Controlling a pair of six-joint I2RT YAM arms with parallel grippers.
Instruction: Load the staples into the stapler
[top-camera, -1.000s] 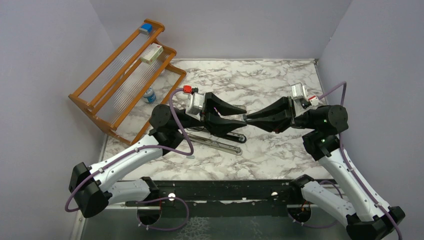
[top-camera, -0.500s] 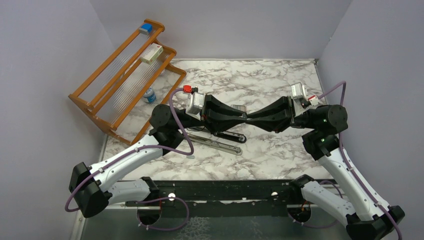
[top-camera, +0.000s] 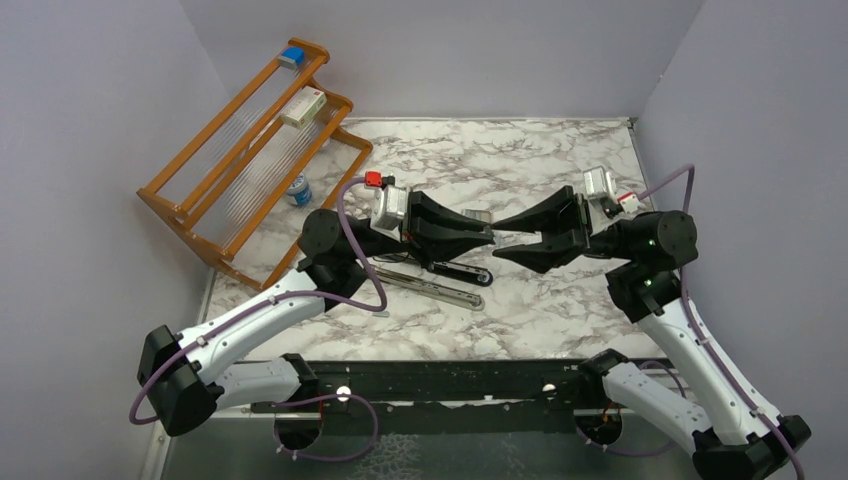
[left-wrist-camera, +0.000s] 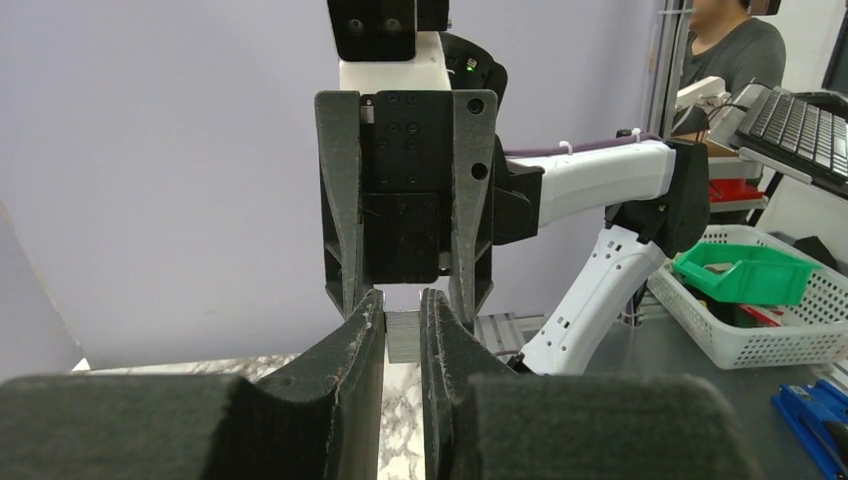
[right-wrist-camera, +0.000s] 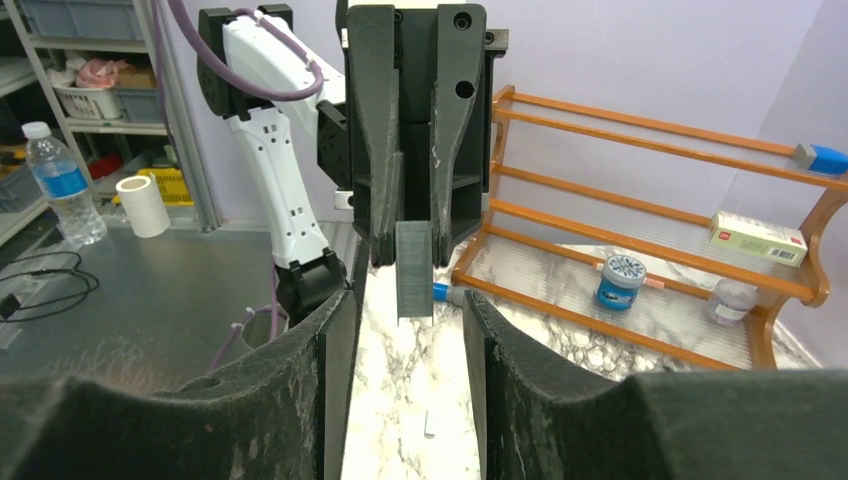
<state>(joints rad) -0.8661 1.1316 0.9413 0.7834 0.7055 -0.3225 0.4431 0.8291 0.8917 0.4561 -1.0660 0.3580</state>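
Our left claw (left-wrist-camera: 403, 300) is clenched on the staples (right-wrist-camera: 413, 270), a light, brittle strip, probably safest held by its flat sides. Our right claw (right-wrist-camera: 405, 305) stands released.

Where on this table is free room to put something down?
Free: the table's far strip between rack and right wall, and the near strip before the stapler. Crowded: the middle, where left claw and right claw meet.

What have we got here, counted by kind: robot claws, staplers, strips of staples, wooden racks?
Robot claws: 2 (left gripper, right gripper)
Stapler: 1 (black stapler, lying open on the table)
Staple strips: 2 (staple strip, pinched in the left gripper; short staple strip, lying on the table)
Wooden rack: 1 (wooden rack)
Total: 6
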